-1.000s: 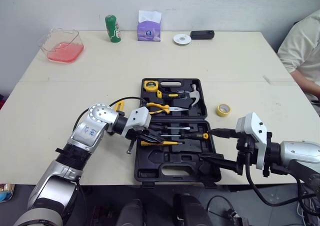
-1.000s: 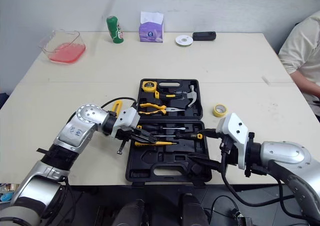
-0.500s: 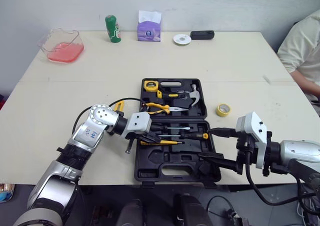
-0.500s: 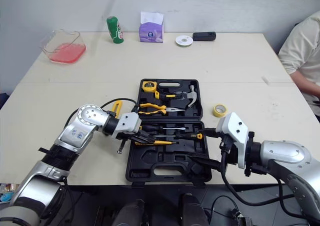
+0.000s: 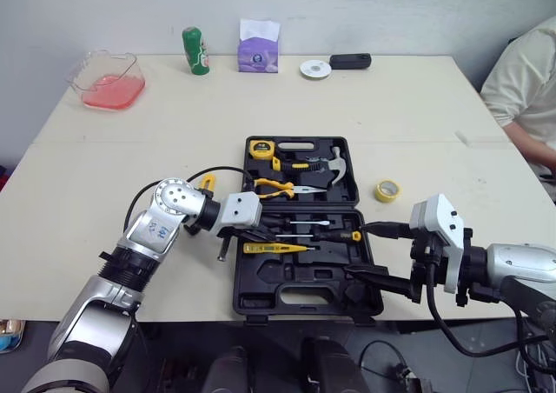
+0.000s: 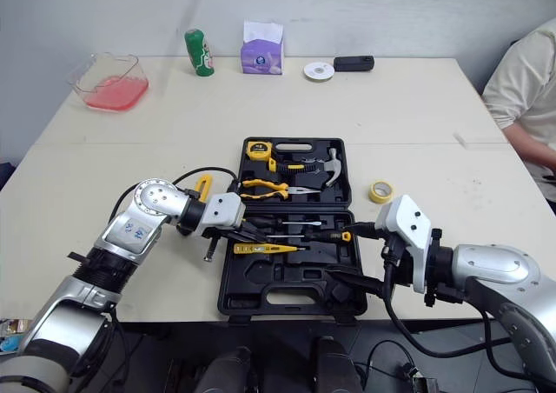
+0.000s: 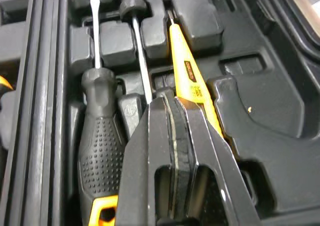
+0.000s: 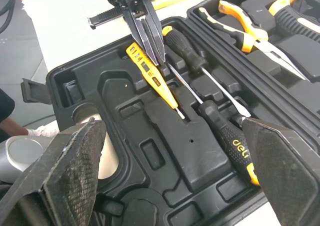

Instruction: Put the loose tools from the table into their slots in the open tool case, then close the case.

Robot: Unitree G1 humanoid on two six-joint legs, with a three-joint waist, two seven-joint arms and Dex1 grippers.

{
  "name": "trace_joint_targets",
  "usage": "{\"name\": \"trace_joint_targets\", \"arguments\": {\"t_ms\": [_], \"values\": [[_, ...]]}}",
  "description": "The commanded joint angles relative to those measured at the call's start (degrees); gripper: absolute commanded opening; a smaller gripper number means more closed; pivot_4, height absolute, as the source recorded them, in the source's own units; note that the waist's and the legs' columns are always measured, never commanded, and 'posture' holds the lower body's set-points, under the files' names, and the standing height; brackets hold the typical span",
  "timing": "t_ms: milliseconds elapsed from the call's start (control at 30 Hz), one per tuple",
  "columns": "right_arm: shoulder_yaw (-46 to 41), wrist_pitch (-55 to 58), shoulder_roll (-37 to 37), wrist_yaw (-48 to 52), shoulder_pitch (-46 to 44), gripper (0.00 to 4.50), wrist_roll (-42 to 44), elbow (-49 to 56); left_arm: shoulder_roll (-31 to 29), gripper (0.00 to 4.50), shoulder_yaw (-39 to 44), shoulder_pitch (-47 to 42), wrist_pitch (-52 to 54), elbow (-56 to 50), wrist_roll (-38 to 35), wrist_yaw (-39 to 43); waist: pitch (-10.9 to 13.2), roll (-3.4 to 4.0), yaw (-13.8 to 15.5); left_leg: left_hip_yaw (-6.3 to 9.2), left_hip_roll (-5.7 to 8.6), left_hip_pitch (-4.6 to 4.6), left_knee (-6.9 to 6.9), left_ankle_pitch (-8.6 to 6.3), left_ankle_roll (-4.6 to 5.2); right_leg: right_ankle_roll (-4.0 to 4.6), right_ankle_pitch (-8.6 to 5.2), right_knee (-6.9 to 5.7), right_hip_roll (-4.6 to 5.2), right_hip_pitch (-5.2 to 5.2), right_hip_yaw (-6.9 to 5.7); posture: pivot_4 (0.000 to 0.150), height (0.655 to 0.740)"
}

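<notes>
Fig.: L gripper closed, empty (pads together), frame centre; yellow tester slotted in case just below tips.

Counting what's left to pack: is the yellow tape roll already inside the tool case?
No, the yellow tape roll lies on the table, right of the open tool case.

A yellow tester lies flat in its slot in the open black case. Two black-handled screwdrivers lie parallel just behind it, with pliers, hammer and tape measure farther back.
</notes>
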State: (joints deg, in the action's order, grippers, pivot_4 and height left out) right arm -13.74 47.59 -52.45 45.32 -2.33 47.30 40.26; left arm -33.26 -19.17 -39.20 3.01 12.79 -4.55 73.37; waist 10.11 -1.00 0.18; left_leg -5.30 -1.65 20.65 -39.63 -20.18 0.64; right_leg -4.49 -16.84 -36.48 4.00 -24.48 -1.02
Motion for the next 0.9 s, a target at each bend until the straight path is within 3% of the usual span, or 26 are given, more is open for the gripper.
{"name": "trace_joint_targets", "arguments": {"t_ms": [33, 433, 900], "values": [[-0.30, -0.31, 0.31, -0.28, -0.50, 4.50, 1.23, 0.80, -0.20, 0.03, -0.71, -0.01, 0.03, 1.39, 2.19, -0.47, 0.00, 0.00, 0.01, 0.00, 0.00, 0.00, 0.00, 0.00, 0.00, 0.00, 0.00, 0.00, 0.01, 0.00, 0.00, 0.150, 0.7400], [-0.24, -0.36, 0.28, -0.32, -0.36, 4.50, 1.52, 0.67, 0.95, 0.03, 4.59, -0.91, 14.01, -6.08, -9.79, 3.97, 0.00, 0.00, -0.09, 0.04, 0.00, 0.11, -0.01, 0.00, 0.00, 0.00, 0.00, -0.02, 0.03, -0.06, -0.06, 0.150, 0.7400], [0.18, -0.16, 0.32, -0.42, -0.67, 4.50, 1.78, 0.54, -2.24, 0.03, -3.02, 5.45, 9.22, -3.28, 2.95, -1.07, -0.05, 0.02, -0.12, 0.02, 0.02, -0.05, 0.00, -0.02, 0.04, 0.00, 0.00, 0.03, 0.11, 0.08, -0.04, 0.150, 0.7400]]}}
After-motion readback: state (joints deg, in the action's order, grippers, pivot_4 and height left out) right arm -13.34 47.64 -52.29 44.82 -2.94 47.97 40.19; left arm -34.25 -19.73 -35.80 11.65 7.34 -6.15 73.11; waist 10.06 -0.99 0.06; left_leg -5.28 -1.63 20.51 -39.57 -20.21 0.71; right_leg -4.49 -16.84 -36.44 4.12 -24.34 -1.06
